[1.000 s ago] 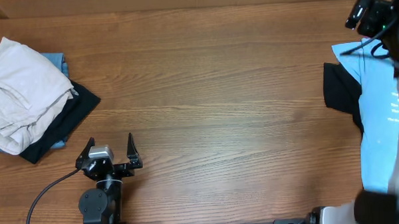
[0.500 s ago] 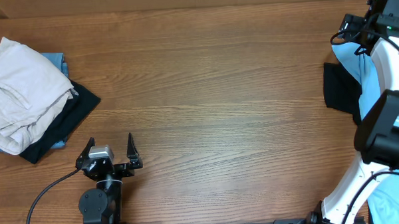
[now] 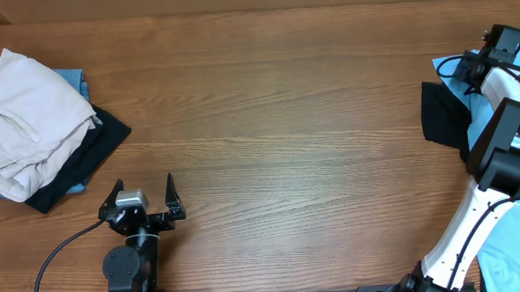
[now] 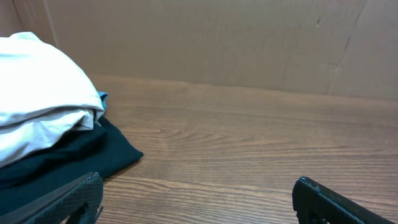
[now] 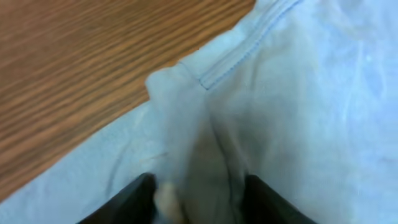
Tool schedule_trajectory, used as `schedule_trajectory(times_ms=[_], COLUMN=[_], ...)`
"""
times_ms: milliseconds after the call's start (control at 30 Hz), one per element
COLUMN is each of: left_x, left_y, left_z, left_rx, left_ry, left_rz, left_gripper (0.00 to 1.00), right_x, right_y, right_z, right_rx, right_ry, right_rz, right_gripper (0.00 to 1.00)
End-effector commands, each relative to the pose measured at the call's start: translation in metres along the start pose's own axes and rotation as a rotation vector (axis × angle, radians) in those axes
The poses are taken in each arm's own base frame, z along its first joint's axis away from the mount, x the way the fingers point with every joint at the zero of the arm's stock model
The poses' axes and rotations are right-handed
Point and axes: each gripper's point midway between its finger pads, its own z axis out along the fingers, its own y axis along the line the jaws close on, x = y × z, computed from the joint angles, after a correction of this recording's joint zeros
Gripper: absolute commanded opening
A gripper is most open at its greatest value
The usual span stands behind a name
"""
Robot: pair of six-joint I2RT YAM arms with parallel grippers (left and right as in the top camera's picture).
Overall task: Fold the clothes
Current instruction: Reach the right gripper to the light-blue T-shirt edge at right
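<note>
Sky-blue T-shirt [image 3: 452, 68], light and limp, at the table's [image 3: 294, 119] right edge: right gripper [image 5: 199, 190] is closing on a raised fold beside the stitched hem, no hold yet; left gripper [image 3: 144, 183] gapes empty.

Left gripper [image 3: 144, 179] blk, silver block [image 3: 130, 199] behind, blk cable [image 3: 62, 244]. Right arm [image 3: 503, 84] white w/ blk joints.

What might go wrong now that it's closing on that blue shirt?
The right pincer is closing on only a narrow ridge of the light-blue shirt near its hem, so the cloth may slip out when pulled. A black garment seems to lie partly under the shirt and might get dragged along.
</note>
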Motion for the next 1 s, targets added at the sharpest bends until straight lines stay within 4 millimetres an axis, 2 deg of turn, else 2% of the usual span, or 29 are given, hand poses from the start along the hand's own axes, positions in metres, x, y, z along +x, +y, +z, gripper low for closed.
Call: schedule_trajectory(times_ms=[0,67,200,267,333,467,533,567,633,767,900,967], left_x=[0.000,0.000,0.000,0.000,0.000,0.000,0.000,0.000,0.000,0.000,0.000,0.000], left_y=[0.001,0.001,0.001,0.001,0.001,0.001,0.001,0.001,0.001,0.001,0.001,0.001], left_z=[0.000,0.000,0.000,0.000,0.000,0.000,0.000,0.000,0.000,0.000,0.000,0.000], left_rx=[-0.008,-0.007,-0.007,-0.007,-0.007,-0.007,-0.007,-0.007,-0.007,-0.007,-0.007,-0.007], left_ry=[-0.002,-0.002,-0.002,-0.002,-0.002,-0.002,-0.002,-0.002,-0.002,-0.002,-0.002,-0.002], left_rz=[0.027,0.027,0.027,0.027,0.027,0.027,0.027,0.027,0.027,0.027,0.027,0.027], left_gripper=[1.00,1.00,1.00,1.00,1.00,1.00,1.00,1.00,1.00,1.00,1.00,1.00], right_x=[-0.001,-0.022,-0.066,-0.081,-0.089,-0.083,-0.079,-0.074,-0.068,-0.063,-0.065,-0.052], right_y=[-0.004,-0.004,-0.003,-0.004,-0.004,-0.004,0.010,0.028,0.044,0.076,0.077,0.077], right_z=[0.007,-0.005,-0.035,-0.050,-0.060,-0.062,-0.062,-0.065,-0.066,-0.067,-0.065,-0.051], right_rx=[0.004,0.000,-0.009,-0.012,-0.014,-0.016,-0.081,-0.151,-0.164,-0.197,-0.197,-0.197], right_ry=[-0.008,-0.048,-0.143,-0.176,-0.195,-0.167,-0.147,-0.137,-0.126,-0.136,-0.148,-0.116], right_rz=[0.013,0.018,0.029,0.033,0.035,0.032,-0.005,-0.105,-0.200,-0.272,-0.262,-0.265], right_gripper=[0.15,0.04,0.04,0.04,0.15,0.49,0.59,0.60,0.64,0.65,0.65,0.65])
